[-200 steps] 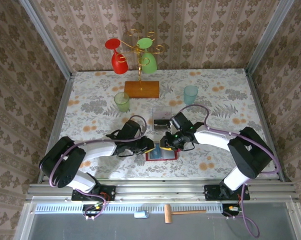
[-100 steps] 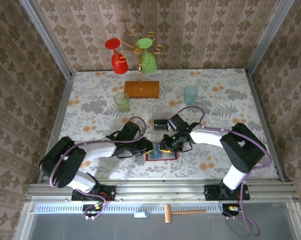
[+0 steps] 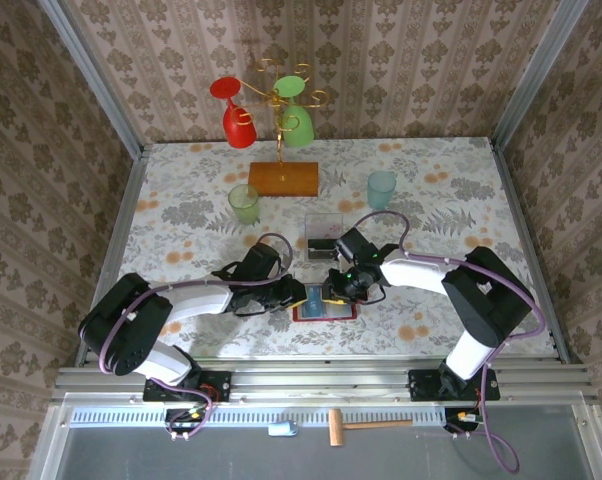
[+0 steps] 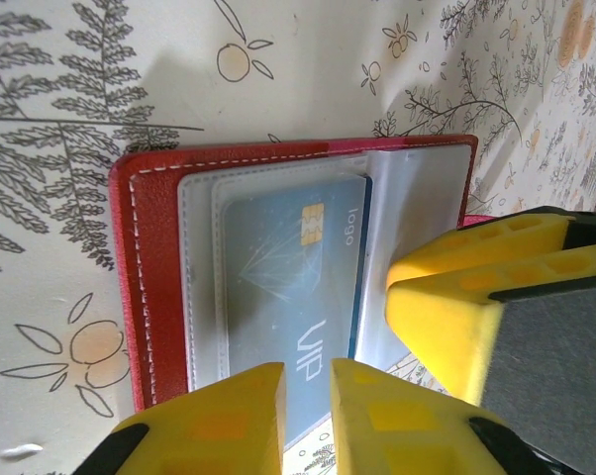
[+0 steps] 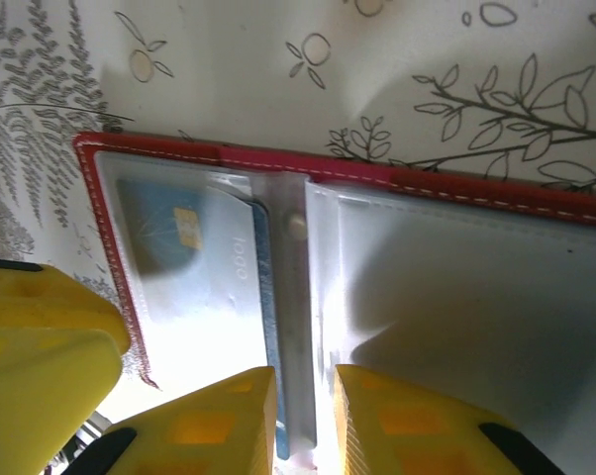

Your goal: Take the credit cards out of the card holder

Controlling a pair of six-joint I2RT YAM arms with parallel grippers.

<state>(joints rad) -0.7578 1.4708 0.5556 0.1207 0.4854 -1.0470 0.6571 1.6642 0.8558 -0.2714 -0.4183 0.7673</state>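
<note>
Getting bright, even light from above, casting only soft shadows. Catching whitish glare off the clear pockets (image 5: 447, 287), blurring the yellow fingers (image 4: 397, 421) by the lens.

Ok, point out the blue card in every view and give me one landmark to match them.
Top external: blue card low centre, on the open card holder's left half.
Left wrist: blue card centre, in a clear pocket.
Right wrist: blue card left of centre, in a clear pocket.
Shared landmark: the card holder's red stitched edge.
</note>
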